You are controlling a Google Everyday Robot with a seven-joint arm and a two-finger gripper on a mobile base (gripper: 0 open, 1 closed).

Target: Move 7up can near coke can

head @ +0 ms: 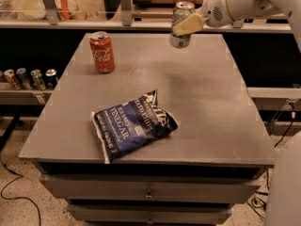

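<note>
The 7up can [181,18], silvery with a silver top, hangs tilted a little above the far edge of the grey table [207,107]. My gripper [184,25] reaches in from the upper right and is shut on it, one pale finger [189,24] across its front. The coke can [102,52], red with white script, stands upright on the table's far left part, well to the left of the held can.
A blue chip bag [132,124] lies in the table's middle front. A row of small cans [27,78] stands on a low shelf to the left. A shelf with bags runs behind the table. Drawers are below the tabletop.
</note>
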